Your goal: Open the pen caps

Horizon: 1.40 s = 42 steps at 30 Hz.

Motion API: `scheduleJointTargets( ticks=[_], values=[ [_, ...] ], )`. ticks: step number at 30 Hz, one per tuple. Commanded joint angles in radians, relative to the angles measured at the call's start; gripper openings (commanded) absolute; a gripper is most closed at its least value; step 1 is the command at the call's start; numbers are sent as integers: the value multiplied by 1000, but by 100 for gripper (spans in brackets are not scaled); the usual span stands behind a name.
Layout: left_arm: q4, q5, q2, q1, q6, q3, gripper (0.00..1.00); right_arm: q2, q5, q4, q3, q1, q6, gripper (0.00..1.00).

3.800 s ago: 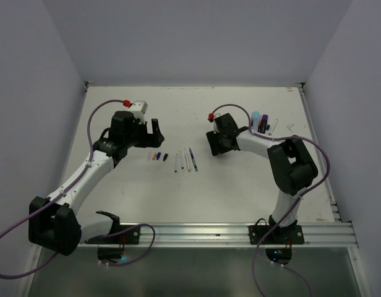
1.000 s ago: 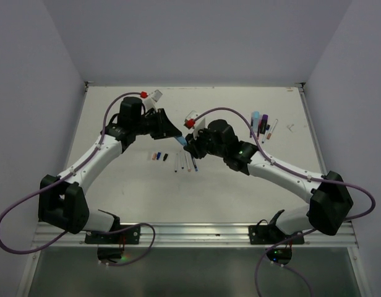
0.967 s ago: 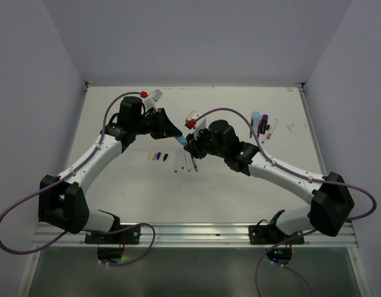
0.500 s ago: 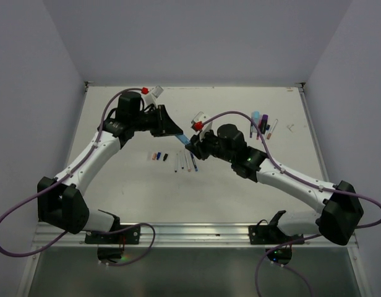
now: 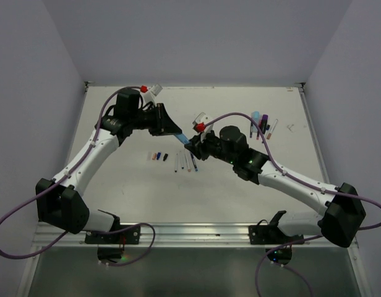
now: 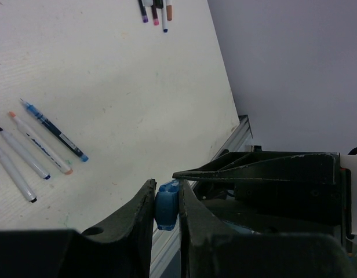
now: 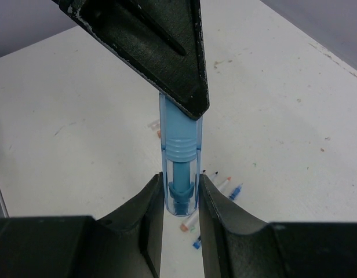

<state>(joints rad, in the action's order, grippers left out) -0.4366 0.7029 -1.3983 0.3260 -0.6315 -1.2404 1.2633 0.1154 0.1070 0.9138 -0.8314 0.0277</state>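
Soft, even light is falling from above, rendering the white table (image 5: 240, 185) bright and matte. The arms (image 5: 91, 158) are casting only faint, blurred shadows on it. The walls (image 5: 196, 37) are picking up a cool lilac tint. In the wrist views, the left gripper (image 6: 166, 194) and right gripper (image 7: 181, 184) are showing as dark, slightly soft shapes near the lens. Light is passing through the light-blue pen (image 7: 179, 153), making it glow, while the loose pens (image 6: 42, 147) farther off are appearing crisp.
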Motion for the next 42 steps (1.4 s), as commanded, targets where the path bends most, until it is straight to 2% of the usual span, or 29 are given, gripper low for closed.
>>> scheduleJointTargets(
  ticks=[1,15,18,21,25,31,35,39,42],
  values=[
    [45,-128,48,-96,56,-76,0,-41,-40,-184,-49,6,12,11],
    [48,-129,64,-128,61,-67,2,-56,1,-194,-27,6,-8,6],
    [49,-150,70,-128,76,-24,10,-81,-2,-190,-6,9,-14,4],
    [47,-174,81,-128,88,4,25,-93,0,-201,23,8,-17,3],
    [52,-197,91,-128,98,32,36,-93,7,-202,49,6,-20,2],
    [84,-192,107,-128,93,81,44,-76,21,-188,77,6,-20,1],
    [159,-139,120,-128,56,130,54,-65,18,-173,80,8,-58,1],
    [246,-88,163,-128,-8,209,71,-55,-2,-150,79,8,-77,1],
    [350,-89,246,-127,-62,281,76,-48,-16,-139,76,8,-86,1]
  ],
)
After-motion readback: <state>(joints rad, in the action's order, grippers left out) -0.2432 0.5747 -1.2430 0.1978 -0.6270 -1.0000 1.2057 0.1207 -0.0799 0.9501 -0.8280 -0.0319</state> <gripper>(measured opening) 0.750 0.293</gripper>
